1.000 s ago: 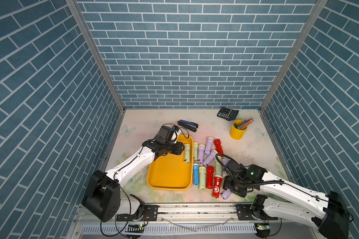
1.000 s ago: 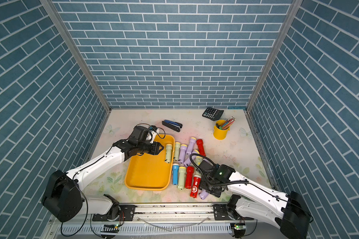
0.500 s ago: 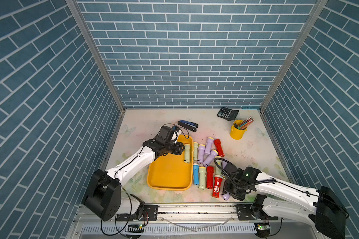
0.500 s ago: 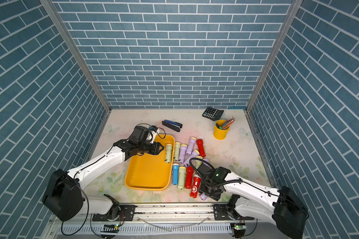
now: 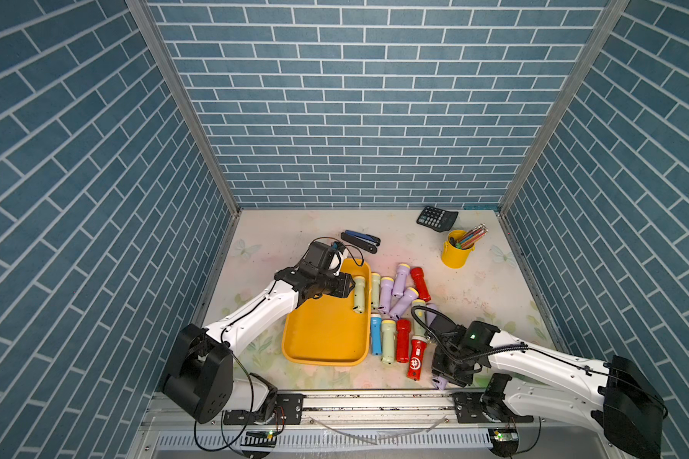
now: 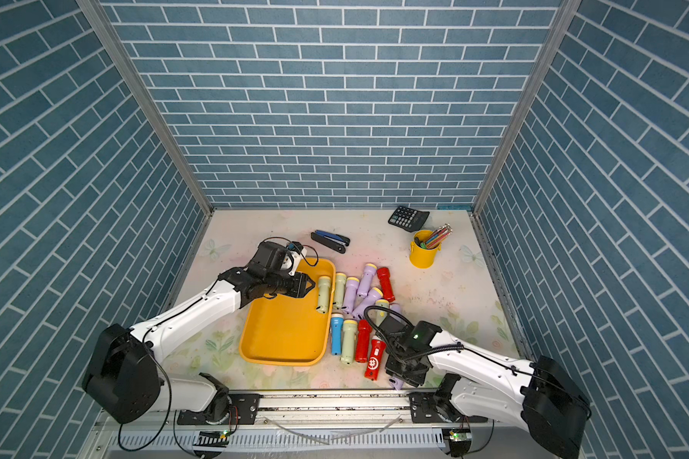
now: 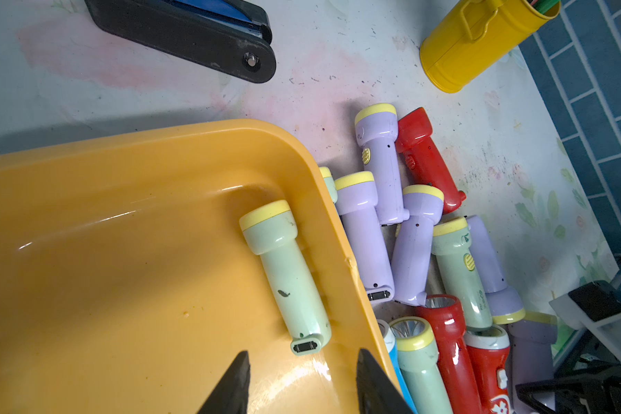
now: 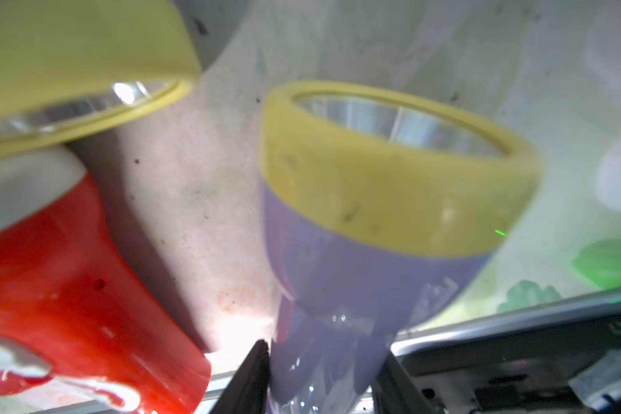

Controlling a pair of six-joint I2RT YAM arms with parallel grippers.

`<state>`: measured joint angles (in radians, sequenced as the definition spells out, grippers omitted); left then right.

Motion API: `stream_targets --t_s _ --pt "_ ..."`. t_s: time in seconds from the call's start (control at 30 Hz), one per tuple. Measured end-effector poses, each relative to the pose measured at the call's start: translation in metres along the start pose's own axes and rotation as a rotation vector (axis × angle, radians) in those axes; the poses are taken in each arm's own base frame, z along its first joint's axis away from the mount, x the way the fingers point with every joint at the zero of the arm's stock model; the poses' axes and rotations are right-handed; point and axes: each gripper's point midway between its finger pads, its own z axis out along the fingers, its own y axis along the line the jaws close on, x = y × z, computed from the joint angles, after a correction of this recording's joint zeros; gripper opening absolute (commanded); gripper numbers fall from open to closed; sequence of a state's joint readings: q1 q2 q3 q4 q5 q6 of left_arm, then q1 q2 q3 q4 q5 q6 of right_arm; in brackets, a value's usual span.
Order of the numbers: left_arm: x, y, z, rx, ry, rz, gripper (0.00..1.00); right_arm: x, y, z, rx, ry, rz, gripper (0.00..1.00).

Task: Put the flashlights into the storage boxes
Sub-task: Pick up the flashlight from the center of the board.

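Observation:
The yellow-orange storage box (image 5: 323,341) lies left of centre, and one pale green flashlight (image 5: 359,294) rests along its right rim. My left gripper (image 5: 349,285) hovers open over the box, its fingertips just short of that flashlight's tail (image 7: 307,346). Several lilac, green, red and blue flashlights (image 5: 398,314) lie loose on the mat right of the box. Near the front edge my right gripper (image 5: 448,377) is shut on the handle of a lilac flashlight (image 8: 355,269), whose yellow head points away from the wrist camera. A red flashlight (image 8: 69,286) lies beside it.
A yellow pencil cup (image 5: 457,250) and a black calculator (image 5: 436,217) stand at the back right. A black and blue stapler (image 5: 361,240) lies behind the box. The metal front rail (image 5: 374,397) runs just below my right gripper.
My right gripper has shifted down toward the front edge and closed on the lilac flashlight. The left arm and the green flashlight in the box have not moved.

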<state>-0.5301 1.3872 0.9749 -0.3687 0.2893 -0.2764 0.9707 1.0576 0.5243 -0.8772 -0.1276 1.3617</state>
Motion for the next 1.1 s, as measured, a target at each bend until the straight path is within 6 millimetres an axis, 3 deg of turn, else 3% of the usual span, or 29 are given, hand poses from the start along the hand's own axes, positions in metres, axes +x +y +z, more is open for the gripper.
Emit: stream_targets --t_s 0.17,0.3,0.57,0.73,0.87,1.1 --pt "-0.001 -0.002 0.000 0.013 0.000 -0.001 0.49 0.001 -0.010 0.007 0.023 0.006 0.005 0.48" --pt "0.000 -0.004 0.000 0.020 0.002 -0.003 0.49 0.001 -0.015 0.010 0.020 0.005 0.014 0.40" --pt "-0.001 -0.009 -0.004 0.043 -0.002 -0.004 0.49 -0.013 -0.012 -0.006 -0.037 -0.081 -0.037 0.33" --pt "-0.012 -0.025 -0.018 0.116 -0.047 -0.001 0.49 -0.040 0.029 -0.055 -0.162 -0.260 -0.212 0.31" --pt "-0.033 -0.053 -0.040 0.245 -0.152 0.046 0.50 -0.062 0.069 -0.092 -0.266 -0.420 -0.391 0.31" --pt "-0.048 -0.093 -0.073 0.408 -0.278 0.146 0.52 -0.084 0.132 -0.112 -0.389 -0.588 -0.619 0.29"
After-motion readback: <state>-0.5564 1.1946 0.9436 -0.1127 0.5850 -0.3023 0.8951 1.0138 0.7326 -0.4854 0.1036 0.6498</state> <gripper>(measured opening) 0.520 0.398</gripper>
